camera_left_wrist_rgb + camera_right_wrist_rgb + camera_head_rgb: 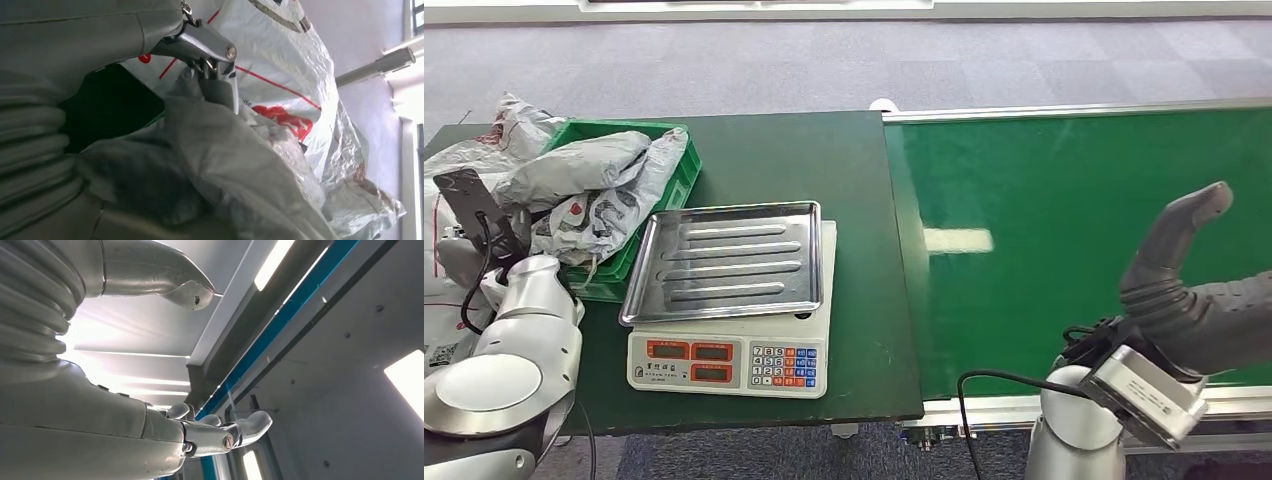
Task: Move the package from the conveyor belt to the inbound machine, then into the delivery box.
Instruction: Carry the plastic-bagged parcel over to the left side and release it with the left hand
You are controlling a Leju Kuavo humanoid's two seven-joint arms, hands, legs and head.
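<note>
The scale point(729, 360) sits near me on the table point(854, 170), its tray point(727, 262) on top. Left of it, farther back, the crate point(679, 175) holds packages point(584, 170). The conveyor belt point(1074, 200) lies right of the table.

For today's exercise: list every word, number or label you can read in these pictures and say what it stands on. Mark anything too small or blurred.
Scale keypad: digits "1" to "9", just legible.
Scale front, small line under the left display: blurred, unreadable.
Scale's red displays: no digits readable.
White bag: red print, unreadable.
Label at the head view's left edge: a code pattern, too small.
</note>
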